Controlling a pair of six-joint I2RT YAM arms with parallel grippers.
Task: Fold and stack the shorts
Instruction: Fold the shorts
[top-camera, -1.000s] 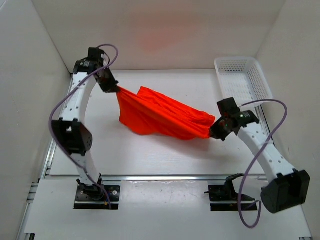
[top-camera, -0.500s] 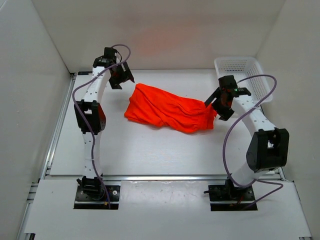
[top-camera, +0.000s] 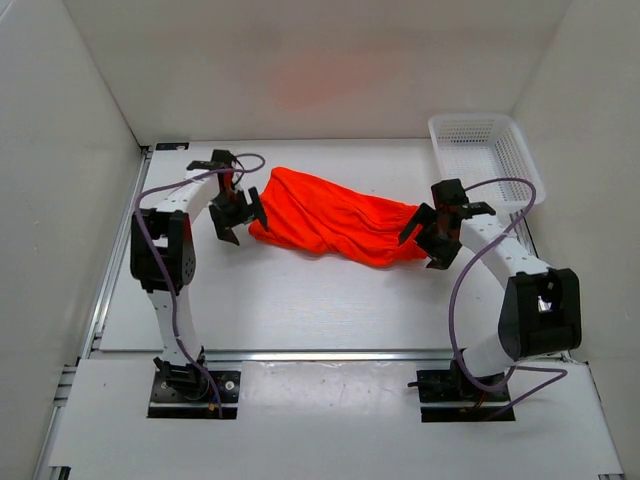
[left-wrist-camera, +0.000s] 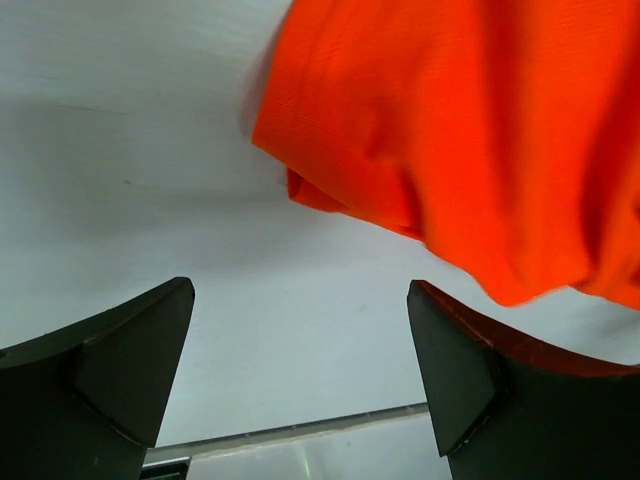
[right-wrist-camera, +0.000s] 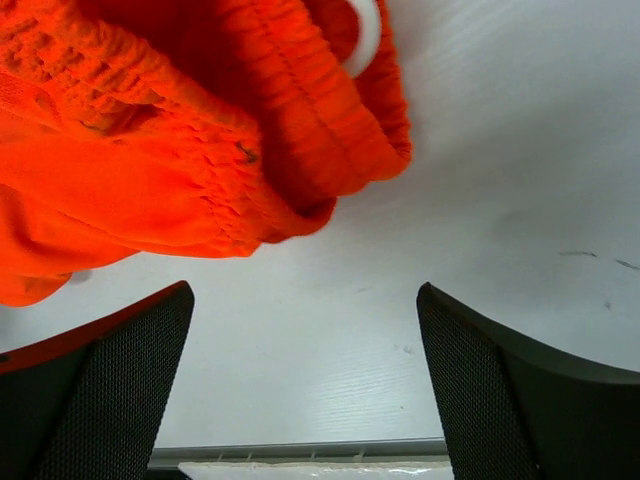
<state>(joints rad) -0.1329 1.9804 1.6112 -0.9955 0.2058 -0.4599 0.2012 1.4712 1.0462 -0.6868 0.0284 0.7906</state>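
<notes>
Hovering left hand (top-camera: 237, 208): jaws wide, empty, just off the left end of the shorts (top-camera: 335, 225).
Shorts: rumpled lump, mid desk (top-camera: 300, 300), nearer the far edge; waistband (right-wrist-camera: 250, 170) at right.
Right hand (top-camera: 432, 232): wide, empty, beside waistband.
Step tip: pinch outer corners, pull flat before folding.

The orange shorts (top-camera: 335, 228) lie as a crumpled ridge across the middle of the table (top-camera: 300, 300). The broad strip of table in front of them is open, and the strip behind them, toward the back wall (top-camera: 320, 70), is narrower. The white mesh basket (top-camera: 485, 150) fills the far right corner against the side wall. The left gripper (top-camera: 243, 222) and right gripper (top-camera: 423, 248) stand just beside each end of the shorts, jaws wide apart, with only bare table between the fingers.
</notes>
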